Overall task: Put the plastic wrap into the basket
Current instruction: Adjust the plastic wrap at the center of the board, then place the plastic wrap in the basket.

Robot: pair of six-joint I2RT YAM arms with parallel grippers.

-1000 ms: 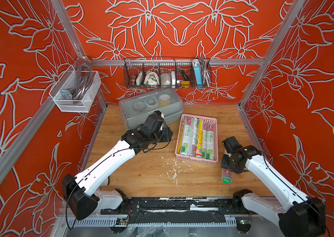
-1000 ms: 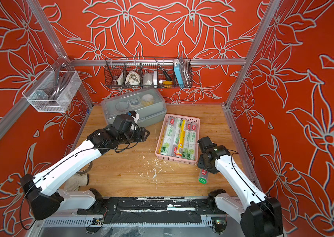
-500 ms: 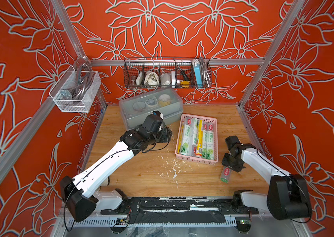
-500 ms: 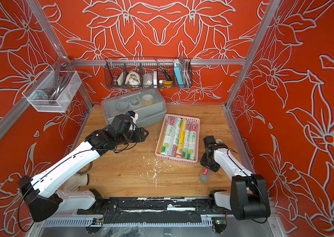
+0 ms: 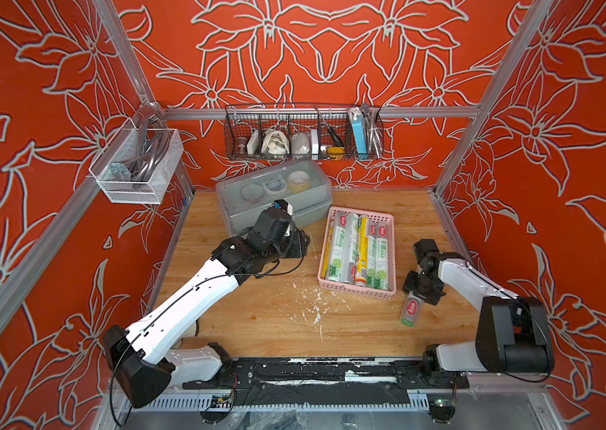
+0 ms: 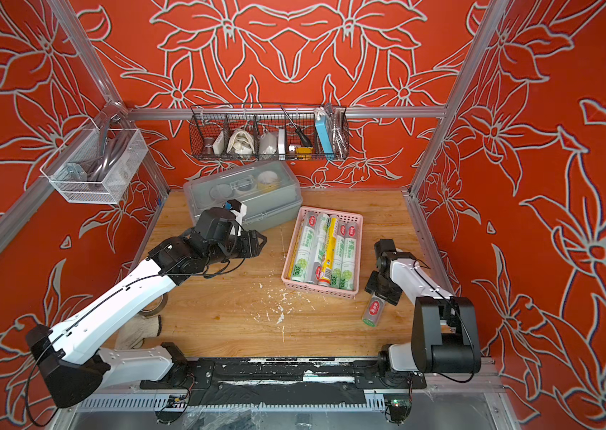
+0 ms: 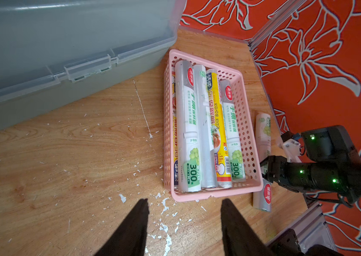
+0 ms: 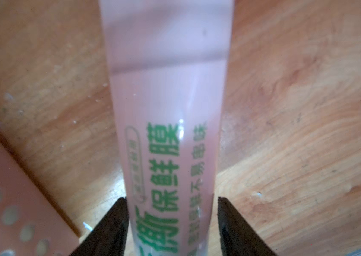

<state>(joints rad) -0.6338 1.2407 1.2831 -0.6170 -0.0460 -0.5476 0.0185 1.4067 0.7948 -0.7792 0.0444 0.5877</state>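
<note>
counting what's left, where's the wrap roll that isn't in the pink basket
The loose roll lies on the table beside the pink basket's right front corner in both top views, right gripper straddling it.

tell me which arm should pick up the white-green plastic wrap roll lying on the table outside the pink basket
Right. The right gripper straddles the white-green cylindrical plastic wrap roll beside the pink perforated plastic basket; the left gripper hangs open and empty across the basket from it.

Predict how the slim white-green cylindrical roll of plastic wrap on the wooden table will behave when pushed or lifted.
Round and lying flat on the wooden table, the white-green plastic wrap roll would probably roll away. It looks straight, so likely lifts stiffly. Its glossy sleeve may slip.
</note>
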